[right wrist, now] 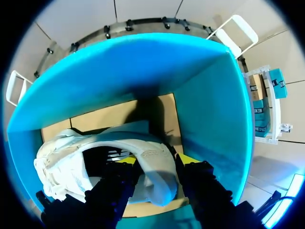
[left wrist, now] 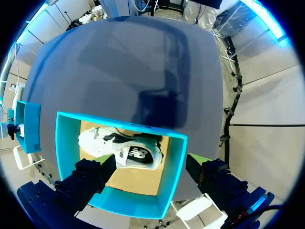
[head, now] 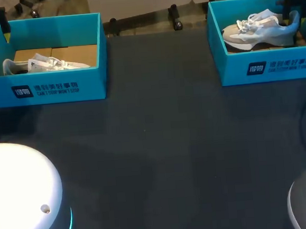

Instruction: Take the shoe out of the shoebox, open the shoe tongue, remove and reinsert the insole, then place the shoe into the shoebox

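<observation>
Two teal shoeboxes are set well apart on the table (head: 161, 145). Over the left shoebox (head: 50, 83), where a white shoe (left wrist: 119, 148) lies, the left gripper (left wrist: 150, 164) is held spread and empty. In the right shoebox (head: 266, 66), the second shoe (head: 260, 29) is clamped at its heel by the right gripper (right wrist: 157, 164).

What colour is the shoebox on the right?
The shoebox is turquoise blue, clearest in the head view.

Right shoebox (head: 266, 68), tabletop's far right corner, cut off at picture edge. Left shoe (head: 43, 63) sole hidden behind left shoebox (head: 50, 88) wall. Right gripper (right wrist: 155, 161) tips mostly covered by right shoe (right wrist: 71, 164) heel.
</observation>
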Robot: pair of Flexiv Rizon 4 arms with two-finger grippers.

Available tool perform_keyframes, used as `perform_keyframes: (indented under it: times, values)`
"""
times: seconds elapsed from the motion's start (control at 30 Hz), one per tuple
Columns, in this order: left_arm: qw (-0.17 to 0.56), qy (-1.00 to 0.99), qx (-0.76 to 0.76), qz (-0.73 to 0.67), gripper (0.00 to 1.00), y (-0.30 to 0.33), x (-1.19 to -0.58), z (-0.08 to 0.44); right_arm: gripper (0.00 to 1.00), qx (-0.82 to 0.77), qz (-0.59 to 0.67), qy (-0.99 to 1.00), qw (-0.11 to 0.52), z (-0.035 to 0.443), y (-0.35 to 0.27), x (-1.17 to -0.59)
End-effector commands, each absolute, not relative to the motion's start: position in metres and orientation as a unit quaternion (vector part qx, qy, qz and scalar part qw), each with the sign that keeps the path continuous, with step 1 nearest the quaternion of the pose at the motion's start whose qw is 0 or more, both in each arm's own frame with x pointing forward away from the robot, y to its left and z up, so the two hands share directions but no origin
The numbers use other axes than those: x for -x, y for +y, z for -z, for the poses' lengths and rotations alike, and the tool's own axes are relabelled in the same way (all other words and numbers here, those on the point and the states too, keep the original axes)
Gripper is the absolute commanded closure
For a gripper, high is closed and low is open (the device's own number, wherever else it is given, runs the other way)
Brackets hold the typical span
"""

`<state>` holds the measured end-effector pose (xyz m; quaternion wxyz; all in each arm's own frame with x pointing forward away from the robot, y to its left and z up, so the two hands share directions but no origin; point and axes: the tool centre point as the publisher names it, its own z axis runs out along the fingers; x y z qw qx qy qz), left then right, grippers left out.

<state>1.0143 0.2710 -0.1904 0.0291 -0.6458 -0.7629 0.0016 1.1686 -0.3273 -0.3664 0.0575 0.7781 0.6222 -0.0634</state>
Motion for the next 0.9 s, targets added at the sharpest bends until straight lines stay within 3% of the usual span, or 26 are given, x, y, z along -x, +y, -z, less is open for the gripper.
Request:
perform_keyframes:
  times: [0.03, 0.1, 0.13, 0.17, 0.2, 0.9]
  values:
    - [0.029, -0.763, 0.646, 0.001, 0.0, 0.271, -1.012, 0.19, 0.56, -0.778, 0.073, 0.623, 0.049, 0.38, -0.325, -1.173]
    - [0.029, -0.763, 0.646, 0.001, 0.0, 0.271, -1.012, 0.19, 0.63, -0.779, 0.076, 0.62, 0.048, 0.38, -0.326, -1.172]
    - [0.029, -0.763, 0.646, 0.001, 0.0, 0.271, -1.012, 0.19, 0.71, -0.78, 0.076, 0.62, 0.048, 0.38, -0.326, -1.171]
    - [0.029, -0.763, 0.646, 0.001, 0.0, 0.271, -1.012, 0.19, 0.98, -0.78, 0.076, 0.619, 0.048, 0.379, -0.327, -1.171]
    - [0.029, -0.763, 0.646, 0.001, 0.0, 0.271, -1.012, 0.19, 1.0, -0.78, 0.078, 0.62, 0.049, 0.377, -0.327, -1.17]
    - [0.029, -0.763, 0.646, 0.001, 0.0, 0.271, -1.012, 0.19, 1.0, -0.782, 0.066, 0.617, 0.066, 0.31, -0.334, -1.155]
